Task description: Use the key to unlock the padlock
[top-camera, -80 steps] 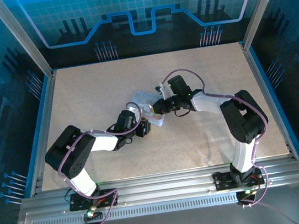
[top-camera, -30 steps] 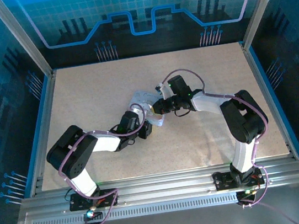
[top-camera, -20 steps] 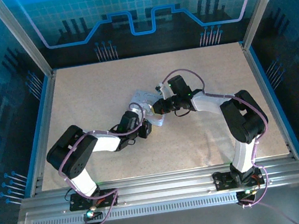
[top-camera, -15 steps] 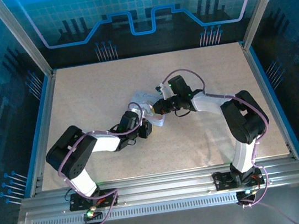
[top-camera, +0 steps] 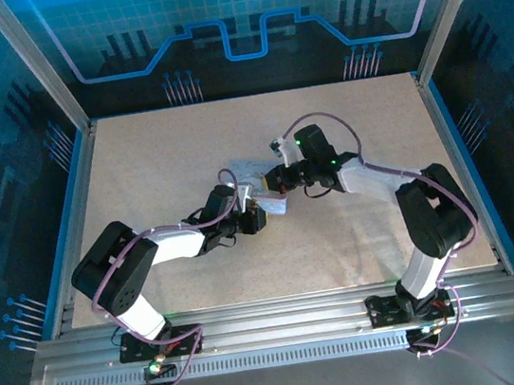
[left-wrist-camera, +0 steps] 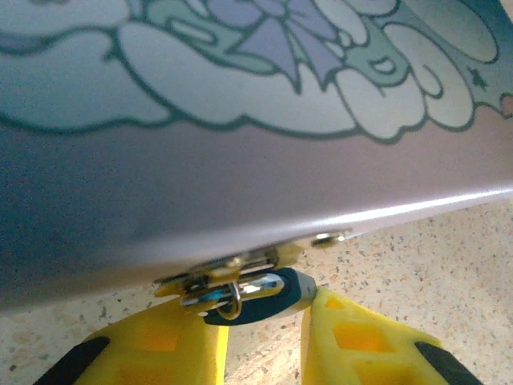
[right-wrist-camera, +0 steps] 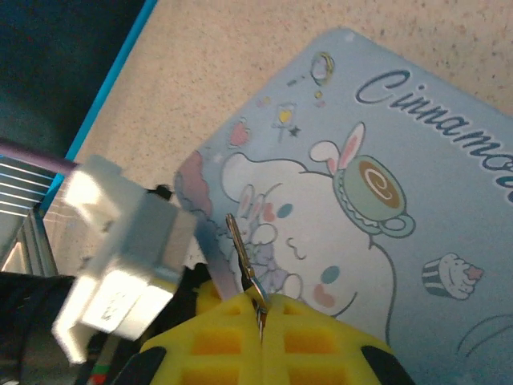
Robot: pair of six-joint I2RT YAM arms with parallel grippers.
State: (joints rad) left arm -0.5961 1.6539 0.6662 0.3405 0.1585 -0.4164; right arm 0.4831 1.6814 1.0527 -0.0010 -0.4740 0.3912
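The tiny dark blue padlock [left-wrist-camera: 264,295] with its silvery shackle hangs from the hasp at the edge of the grey-blue tin box [left-wrist-camera: 240,160]. My left gripper [left-wrist-camera: 264,313] has a yellow finger against each end of it, low over the table. My right gripper [right-wrist-camera: 260,303] is shut on the small metal key [right-wrist-camera: 243,253], whose blade sticks out above the box's pictured lid [right-wrist-camera: 385,241]. From above, both grippers meet at the box [top-camera: 250,172]: the left gripper [top-camera: 253,216] at its near side, the right gripper [top-camera: 274,180] over its right part.
The box lies mid-table on the speckled tabletop [top-camera: 157,159], ringed by blue edging and aluminium posts. In the right wrist view the left arm's pale wrist block [right-wrist-camera: 120,265] sits close beside the key. Open table lies to the left, right and back.
The right arm has pulled its wrist up a little, lifting the key. The left arm has stretched slightly towards the box, which has shifted a little.
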